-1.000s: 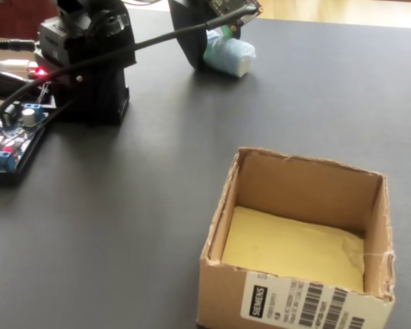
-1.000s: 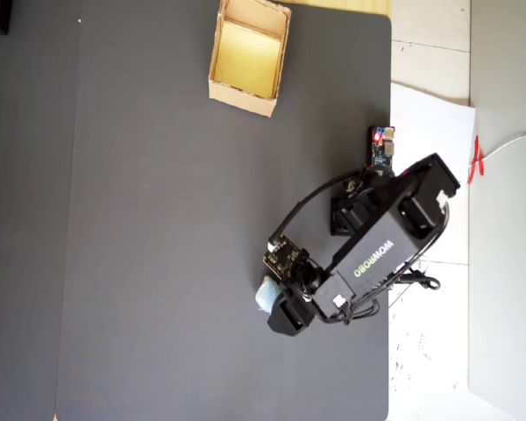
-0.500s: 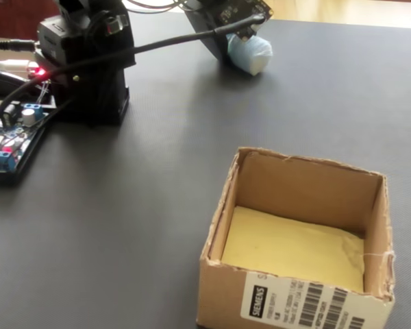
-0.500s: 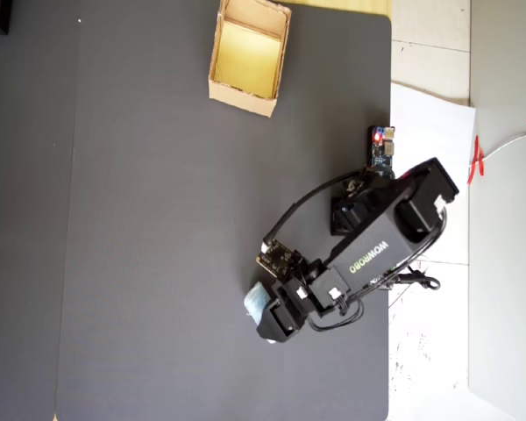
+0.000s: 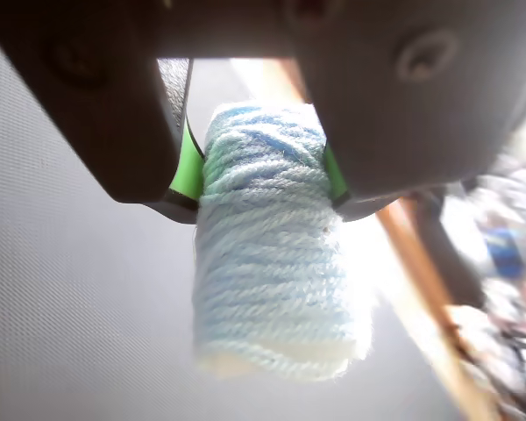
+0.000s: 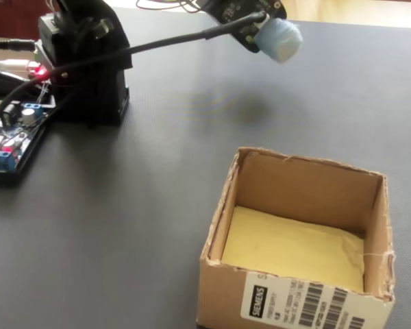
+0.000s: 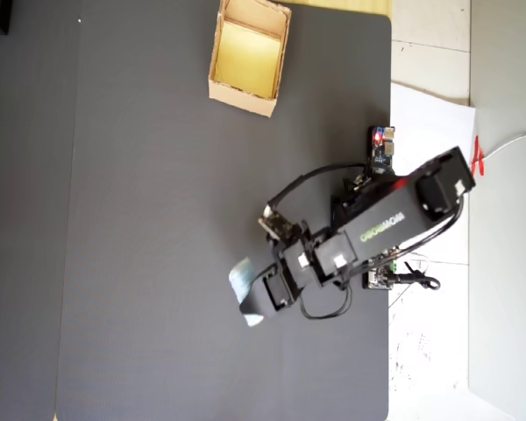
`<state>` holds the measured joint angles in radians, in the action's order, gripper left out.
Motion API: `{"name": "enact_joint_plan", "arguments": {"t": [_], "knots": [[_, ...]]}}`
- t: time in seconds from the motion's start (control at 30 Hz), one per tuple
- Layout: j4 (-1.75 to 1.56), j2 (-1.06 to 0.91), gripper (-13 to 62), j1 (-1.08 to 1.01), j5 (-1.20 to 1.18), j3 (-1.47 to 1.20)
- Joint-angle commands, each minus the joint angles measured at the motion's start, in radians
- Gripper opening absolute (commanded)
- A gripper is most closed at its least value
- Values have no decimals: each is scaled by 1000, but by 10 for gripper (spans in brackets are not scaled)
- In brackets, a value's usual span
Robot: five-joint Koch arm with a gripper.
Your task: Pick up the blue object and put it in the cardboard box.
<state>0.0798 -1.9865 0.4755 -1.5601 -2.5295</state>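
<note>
The blue object (image 5: pixel 267 254), a pale blue ribbed yarn roll, is clamped between the green-padded jaws of my gripper (image 5: pixel 259 171), with most of its length sticking out below them. In the fixed view the roll (image 6: pixel 281 40) hangs in the air above the dark mat, held by the gripper (image 6: pixel 262 34), with its shadow on the mat below. From overhead the roll (image 7: pixel 240 279) and gripper (image 7: pixel 251 296) are at mid-mat. The cardboard box (image 6: pixel 226 288) stands open and empty in the near foreground, and overhead it (image 7: pixel 241 99) sits at the mat's top edge.
The black arm base (image 6: pixel 89 65) stands at the left of the fixed view, with a circuit board (image 6: pixel 10 140) and red light beside it. Overhead, a small dark circuit board (image 7: pixel 383 151) lies at the mat's right edge, beside the white paper (image 7: pixel 430 114).
The gripper has lifted the blue roll off the mat. It moved up and to the right in the fixed view, and to the left overhead. The box has not moved.
</note>
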Motion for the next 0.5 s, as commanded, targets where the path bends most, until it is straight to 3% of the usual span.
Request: {"name": "enact_joint_plan", "arguments": {"t": [0.0,0.47], "knots": [[-107,-41,74,-23,-18,18],[-215,-195,75,-396,-14,-37]]}}
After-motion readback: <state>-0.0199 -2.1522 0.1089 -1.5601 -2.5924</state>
